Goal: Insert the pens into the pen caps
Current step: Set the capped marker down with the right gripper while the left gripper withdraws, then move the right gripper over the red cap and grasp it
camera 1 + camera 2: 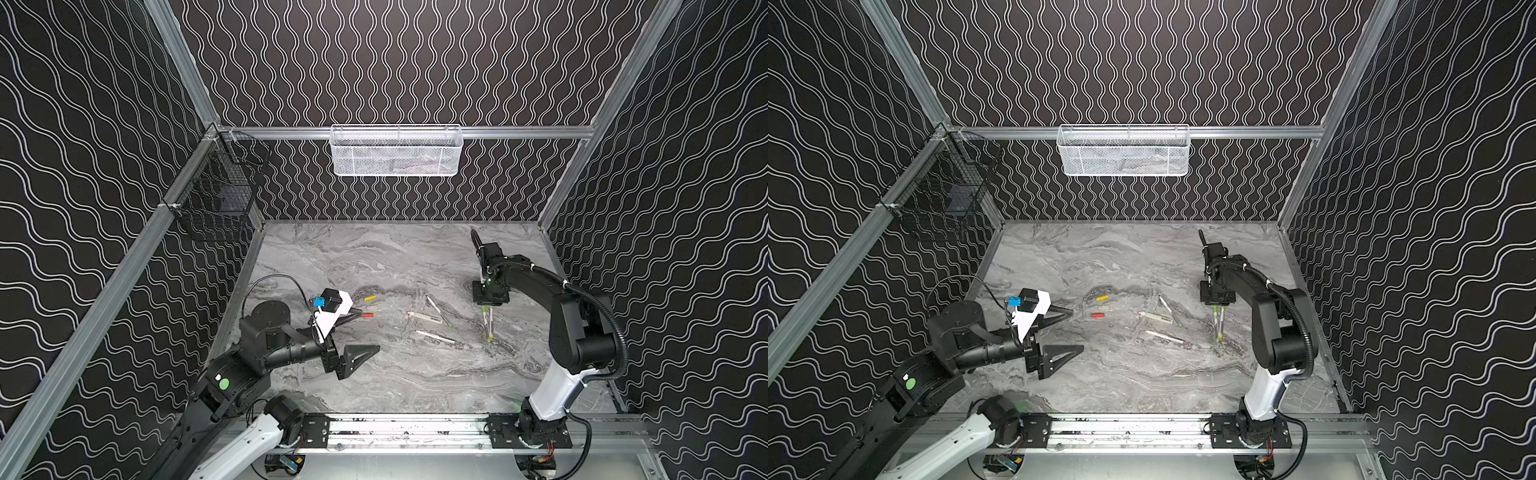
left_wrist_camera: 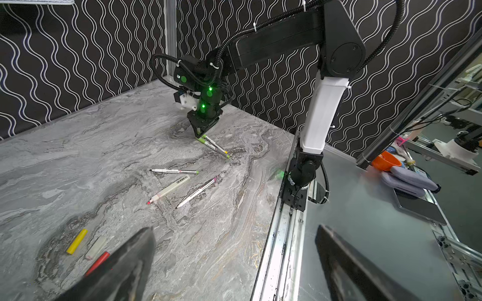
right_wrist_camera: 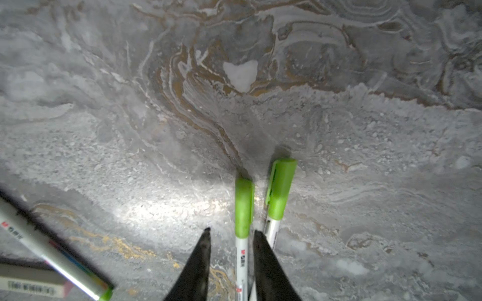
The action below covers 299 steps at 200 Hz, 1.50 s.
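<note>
Two pens with green pen caps on lie side by side; one runs between the fingers of my right gripper, the other just outside. The jaws stand slightly open, with a gap beside the barrel. In both top views this pair lies below the right gripper. Three uncapped pens rest mid-table. Yellow, pale grey and red caps lie by my left gripper, which is wide open and empty.
A white mesh basket hangs on the back wall and a black wire basket on the left wall. The metal rail carrying both arm bases runs along the marble table's front edge.
</note>
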Motion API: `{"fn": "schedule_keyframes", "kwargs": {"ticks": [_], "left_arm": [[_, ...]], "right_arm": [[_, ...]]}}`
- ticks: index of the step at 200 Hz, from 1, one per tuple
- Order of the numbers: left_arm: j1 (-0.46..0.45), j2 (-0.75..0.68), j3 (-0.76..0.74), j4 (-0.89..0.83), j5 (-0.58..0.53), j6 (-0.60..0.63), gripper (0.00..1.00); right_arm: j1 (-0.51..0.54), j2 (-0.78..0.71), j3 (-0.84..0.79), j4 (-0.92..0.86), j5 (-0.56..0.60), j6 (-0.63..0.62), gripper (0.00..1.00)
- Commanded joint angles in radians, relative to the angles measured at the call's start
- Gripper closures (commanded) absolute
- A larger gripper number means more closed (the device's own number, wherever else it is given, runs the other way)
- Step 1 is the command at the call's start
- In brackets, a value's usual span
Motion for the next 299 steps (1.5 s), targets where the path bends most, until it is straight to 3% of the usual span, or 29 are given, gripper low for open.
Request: {"fn": "schedule_keyframes", "kwargs": {"ticks": [1,31,53,74,116,160,235,299], "left_arm": [[0.0,0.005,-0.006,0.04,-0.011,0.007,0.01],[0.001,-0.013,-0.019,0.03,-0.05,0.003,0.01],[0.0,-0.027,-0.032,0.013,-0.126,-0.014,0.01],[-0.001,-0.032,-0.03,-0.031,-0.221,-0.028,0.01],[0.0,-0.076,-0.033,-0.102,-0.361,-0.057,0.01],[0.001,-0.124,-0.043,-0.127,-0.408,-0.067,0.01],[0.0,-0.101,-0.052,-0.095,-0.378,-0.063,0.01],[0.001,-0.108,-0.054,-0.099,-0.386,-0.073,0.01]], "right_arm": [[0.004,-0.027,-0.001,-0.032,0.007,-0.007,0.65],[0.06,-0.122,-0.034,0.038,-0.138,-0.073,0.55],[0.168,-0.188,-0.085,0.129,-0.257,-0.122,0.5],[0.279,-0.181,-0.098,0.19,-0.297,-0.105,0.48],[0.351,-0.078,-0.057,0.229,-0.254,-0.035,0.47],[0.421,-0.089,-0.074,0.222,-0.305,-0.097,0.48],[0.448,-0.194,-0.275,0.186,-0.263,-0.104,0.45],[0.499,-0.154,-0.245,0.167,-0.244,-0.11,0.44]]}}
